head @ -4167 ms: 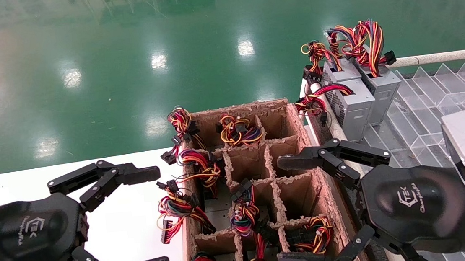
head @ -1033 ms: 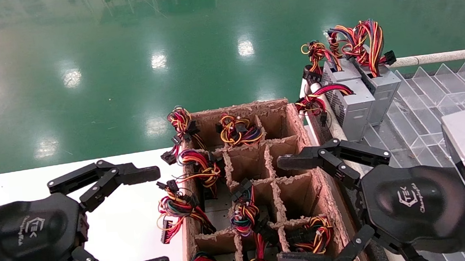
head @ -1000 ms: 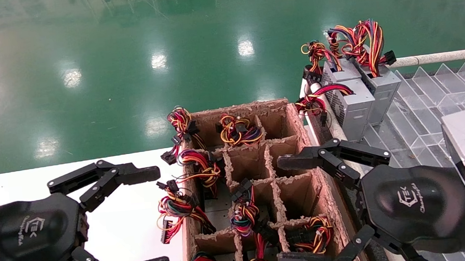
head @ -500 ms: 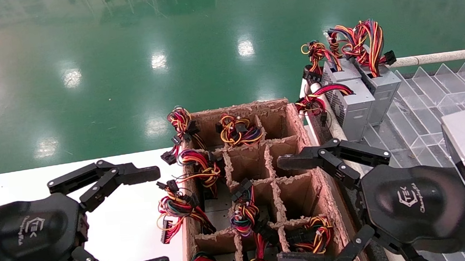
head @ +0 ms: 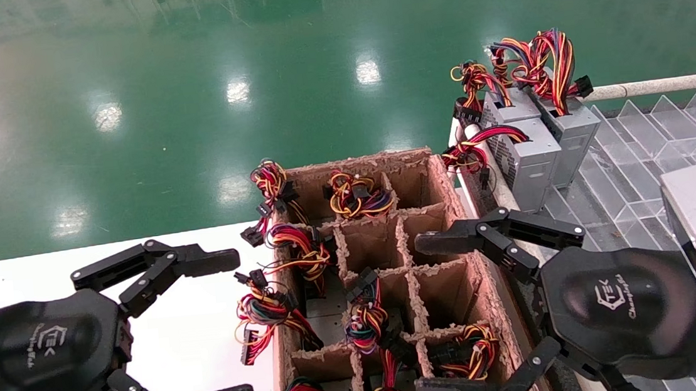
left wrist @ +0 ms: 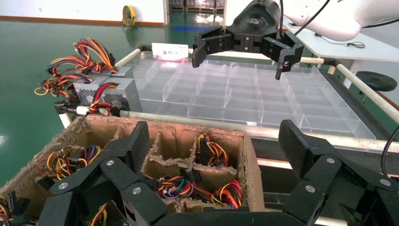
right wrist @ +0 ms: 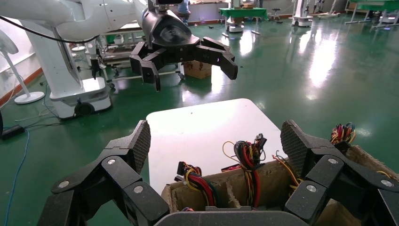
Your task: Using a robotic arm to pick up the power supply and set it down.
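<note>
The power supply point(head: 571, 129), a silver-grey box with a big loose loop of red, orange and yellow wires point(head: 547, 64) and a black connector, stands at the far left corner of the clear tray point(head: 646, 150). My right gripper point(head: 429, 317) hangs open over the right edge of the cardboard box point(head: 427, 166), well short of the power supply. My left gripper point(head: 233, 326) is open above the white table point(head: 196, 335), holding nothing. In the left wrist view the open left gripper point(left wrist: 214, 141) frames the box, with the right gripper point(left wrist: 244, 44) beyond. The right wrist view shows its own open gripper point(right wrist: 217, 141).
The divided cardboard box holds several wire bundles point(head: 365, 323) in its cells. Another grey box point(head: 527, 158) with a tighter wire bundle stands next to the power supply. A white rail point(head: 660, 86) borders the tray. Green floor lies beyond.
</note>
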Available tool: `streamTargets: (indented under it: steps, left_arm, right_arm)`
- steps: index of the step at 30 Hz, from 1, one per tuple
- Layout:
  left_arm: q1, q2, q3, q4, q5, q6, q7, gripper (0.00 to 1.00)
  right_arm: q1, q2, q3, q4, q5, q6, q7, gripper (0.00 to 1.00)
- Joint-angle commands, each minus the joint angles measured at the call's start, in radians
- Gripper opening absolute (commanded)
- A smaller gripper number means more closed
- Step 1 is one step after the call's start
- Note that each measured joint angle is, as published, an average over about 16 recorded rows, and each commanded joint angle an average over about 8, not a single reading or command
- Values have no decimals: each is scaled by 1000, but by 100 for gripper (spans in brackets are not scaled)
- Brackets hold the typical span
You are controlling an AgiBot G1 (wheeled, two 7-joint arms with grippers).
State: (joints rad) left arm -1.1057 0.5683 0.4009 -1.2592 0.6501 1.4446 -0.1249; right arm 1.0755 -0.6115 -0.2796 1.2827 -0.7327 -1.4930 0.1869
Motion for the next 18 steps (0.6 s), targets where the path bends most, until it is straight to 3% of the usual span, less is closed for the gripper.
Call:
streamTargets:
  steps: [1,18]
  left_arm:
    - [0,0,0,0,0,0,0,100]
    - [0,0,0,0,0,0,0,100]
  right_arm:
    - [0,0,0,0,0,0,0,100]
    - [0,0,0,0,0,0,0,100]
